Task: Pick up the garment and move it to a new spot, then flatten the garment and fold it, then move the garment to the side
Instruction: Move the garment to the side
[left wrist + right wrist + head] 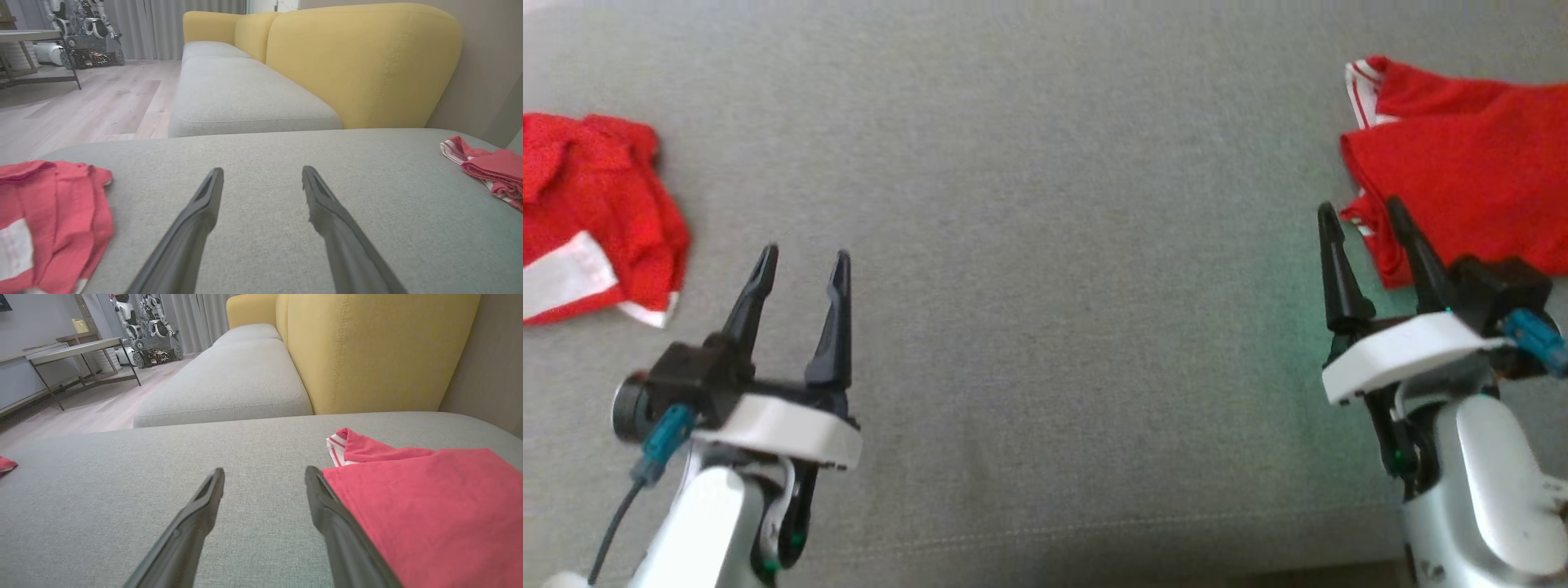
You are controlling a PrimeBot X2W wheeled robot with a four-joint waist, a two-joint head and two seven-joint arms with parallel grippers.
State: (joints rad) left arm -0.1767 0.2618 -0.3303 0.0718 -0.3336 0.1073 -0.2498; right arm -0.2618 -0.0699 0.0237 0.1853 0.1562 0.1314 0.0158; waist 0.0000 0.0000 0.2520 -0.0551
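A broad grey sofa seat [1045, 245] spreads under both arms. In the wrist views a second grey cushion [245, 94] runs on beyond it against a yellow backrest [359, 65]. To one side is pale wood flooring [94, 102], with grey curtains [171, 24], a metal-legged surface [77, 349] and another wheeled robot [149, 330] parked by the curtains.

The folded red garment [1462, 163] lies flat at the seat's far right edge, with white-striped trim showing at its upper left corner. A second, crumpled red garment [588, 212] with a white panel lies at the far left edge, well apart from the first.

Both pale forearms rise from the bottom corners of the head view, the left arm [711, 523] leaning slightly inward and the right arm [1478, 490] standing closer to its garment. Each wrist is level, with its fingers pointing forward across the seat.

The left tool [805, 253] is spread wide and holds nothing. It hovers over bare grey fabric just right of the crumpled garment.

The right tool [1361, 206] is spread equally wide and also holds nothing. Its left finger is over bare seat, while its right finger [335, 522] crosses the folded garment's near edge. I cannot tell whether it touches the cloth.
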